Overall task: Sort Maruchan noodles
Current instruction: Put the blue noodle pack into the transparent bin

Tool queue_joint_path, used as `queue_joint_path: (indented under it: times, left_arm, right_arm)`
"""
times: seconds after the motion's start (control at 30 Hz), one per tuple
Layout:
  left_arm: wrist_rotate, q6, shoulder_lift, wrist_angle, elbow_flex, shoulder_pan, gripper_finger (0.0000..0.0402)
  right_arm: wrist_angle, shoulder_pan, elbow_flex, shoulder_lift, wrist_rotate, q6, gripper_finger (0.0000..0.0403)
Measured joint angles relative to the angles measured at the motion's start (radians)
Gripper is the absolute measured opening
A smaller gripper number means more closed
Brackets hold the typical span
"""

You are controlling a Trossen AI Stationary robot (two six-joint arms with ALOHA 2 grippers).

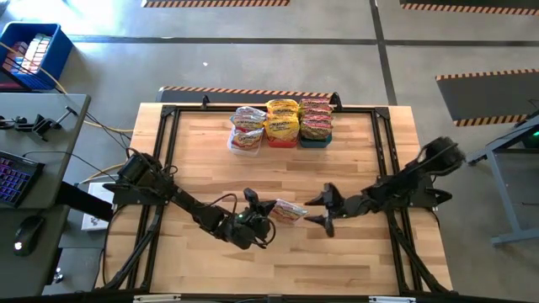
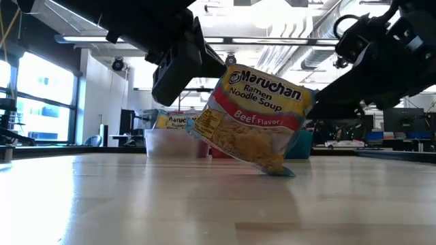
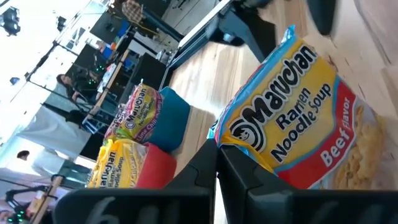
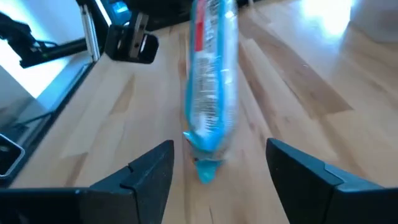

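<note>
Crinkly beef noodle packet [image 1: 290,209] pinched in the left claw [image 1: 268,207], just beside the wide-spread right claw [image 1: 325,210].

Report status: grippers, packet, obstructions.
Left gripper shut on Beef ramen packet, corner touching table. Right gripper open beside it. Nothing between them.

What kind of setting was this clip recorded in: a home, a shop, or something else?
Most likely a robotics lab or workshop: a wooden worktable on a bare concrete floor with striped hazard tape, a desk with keyboard beside it, and exposed ceiling ducts overhead.
</note>
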Motion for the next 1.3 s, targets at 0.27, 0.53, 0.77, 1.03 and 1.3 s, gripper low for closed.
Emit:
queue_joint_path:
  times: [0.27,0.53,0.77,1.03,1.3]
  left_arm:
    - [-0.013,-0.059,0.001,-0.001,0.000,0.000,0.0000]
    - [-0.016,-0.120,0.001,-0.002,0.000,0.003,0.0000]
    - [-0.066,-0.171,0.001,-0.004,0.000,0.003,0.0000]
    - [-0.035,-0.247,0.001,-0.007,0.000,0.007,0.0000]
    - [-0.042,-0.303,0.001,-0.016,0.000,0.005,0.0000]
  right_arm:
    - [0.367,0.014,0.075,0.318,0.033,-0.067,0.0240]
    - [0.534,-0.034,0.177,0.517,0.020,-0.074,0.0240]
    - [0.533,-0.033,0.246,0.603,0.035,-0.081,0.0226]
    - [0.572,-0.034,0.248,0.612,0.051,-0.081,0.0157]
    - [0.603,-0.027,0.244,0.613,0.051,-0.102,0.0132]
